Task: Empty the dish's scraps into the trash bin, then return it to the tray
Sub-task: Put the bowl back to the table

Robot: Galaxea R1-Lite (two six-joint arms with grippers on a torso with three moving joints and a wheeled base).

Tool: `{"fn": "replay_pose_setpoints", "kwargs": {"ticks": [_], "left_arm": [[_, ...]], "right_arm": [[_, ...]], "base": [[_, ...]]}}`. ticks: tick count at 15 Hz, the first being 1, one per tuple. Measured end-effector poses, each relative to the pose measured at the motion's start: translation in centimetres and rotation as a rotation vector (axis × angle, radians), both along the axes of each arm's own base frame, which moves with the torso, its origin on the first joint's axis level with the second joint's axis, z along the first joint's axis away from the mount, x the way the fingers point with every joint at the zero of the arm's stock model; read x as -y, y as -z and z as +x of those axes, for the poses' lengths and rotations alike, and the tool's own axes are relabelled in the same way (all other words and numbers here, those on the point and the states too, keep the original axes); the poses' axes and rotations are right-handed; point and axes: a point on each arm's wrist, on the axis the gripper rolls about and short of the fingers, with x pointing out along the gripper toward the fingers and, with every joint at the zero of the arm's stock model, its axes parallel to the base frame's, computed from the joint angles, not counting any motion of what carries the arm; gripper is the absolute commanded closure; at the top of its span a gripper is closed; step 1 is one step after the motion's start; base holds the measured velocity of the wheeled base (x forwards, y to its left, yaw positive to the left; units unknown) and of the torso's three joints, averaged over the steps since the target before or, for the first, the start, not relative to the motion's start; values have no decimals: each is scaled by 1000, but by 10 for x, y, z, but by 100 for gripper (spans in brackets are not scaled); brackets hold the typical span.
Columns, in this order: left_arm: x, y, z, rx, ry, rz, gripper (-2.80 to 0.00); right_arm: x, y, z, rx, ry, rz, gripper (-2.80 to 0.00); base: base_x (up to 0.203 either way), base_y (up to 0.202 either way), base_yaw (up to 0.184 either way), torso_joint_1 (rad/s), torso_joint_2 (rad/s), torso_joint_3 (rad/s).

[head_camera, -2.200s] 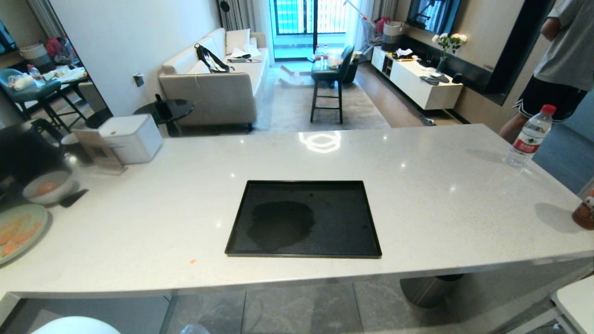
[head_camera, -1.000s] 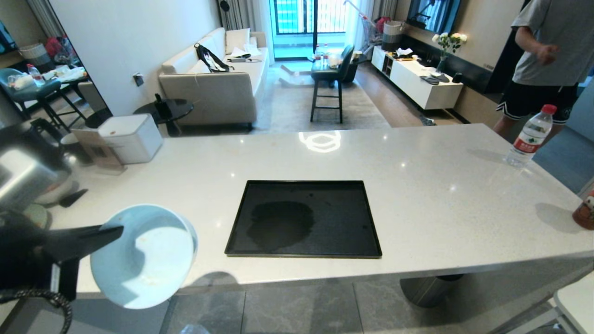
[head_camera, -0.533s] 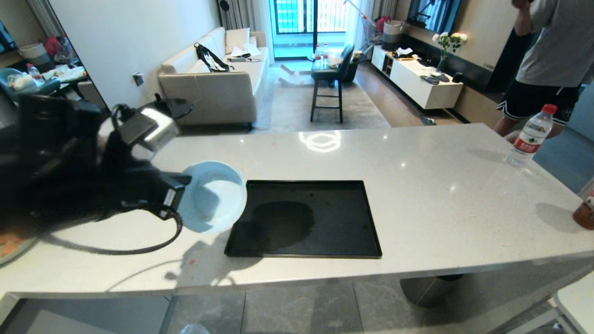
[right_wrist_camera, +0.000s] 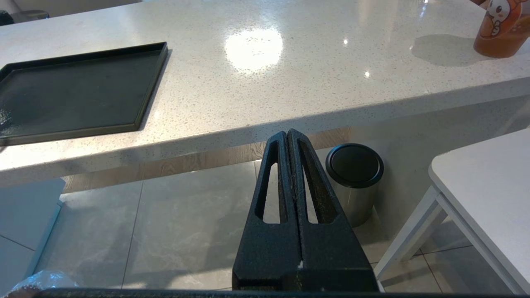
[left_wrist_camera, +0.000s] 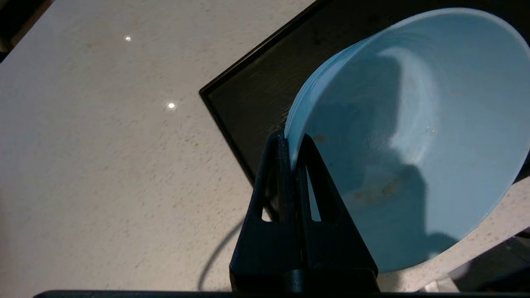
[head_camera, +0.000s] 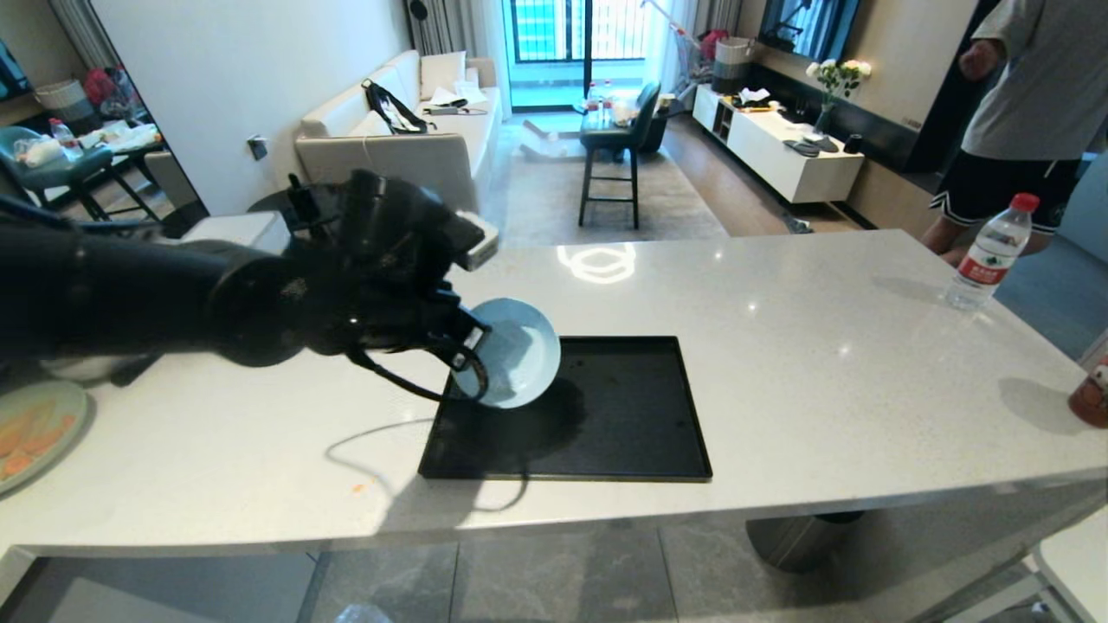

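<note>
Bulky black left arm [head_camera: 173, 298], looping black cable [head_camera: 407, 381], slotted triangular black pincer [left_wrist_camera: 293, 138]

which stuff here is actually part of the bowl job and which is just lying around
Part of the job:
- dish, tilted, its rim pinched by the left gripper
- tray

Just lying about:
- water bottle
- green plate
- steel bin
- orange cup
- right gripper, parked below the counter

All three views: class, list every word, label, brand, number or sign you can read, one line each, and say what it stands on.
No text can be read in any view.
Clear plastic water bottle with a red cap: its red-and-white label carries print, too small to read.
Orange-brown cup with a cartoon face: a picture only, no legible words.
Small round pale light-blue bowl and large flat black rectangular tray: unmarked.
</note>
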Motion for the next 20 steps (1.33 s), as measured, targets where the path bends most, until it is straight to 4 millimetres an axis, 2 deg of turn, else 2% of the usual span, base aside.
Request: {"fn": "replay_pose_setpoints", "kwargs": {"ticks": [5, 8, 10, 13, 17, 20], "left_arm": [[45, 2, 34, -68, 30, 66, 0], [62, -3, 57, -21, 16, 4, 0], [66, 0, 69, -32, -59, -104, 0], [59, 11, 84, -72, -187, -208, 0], [37, 35, 99, -148, -301, -163, 0], [13, 48, 101, -256, -373, -81, 0]], "right_arm": [[0, 0, 0, 0, 0, 1, 0], [0, 0, 0, 0, 0, 1, 0], [0, 0, 0, 0, 0, 0, 0], [0, 0, 0, -1, 0, 0, 0], [0, 0, 0, 0, 0, 1, 0], [0, 0, 0, 0, 0, 1, 0]], "base": [[0, 0, 0, 0, 0, 0], [0, 0, 0, 0, 0, 0], [0, 0, 0, 0, 0, 0], [0, 0, 0, 0, 0, 0], [0, 0, 0, 0, 0, 0], [0, 0, 0, 0, 0, 0]]}}
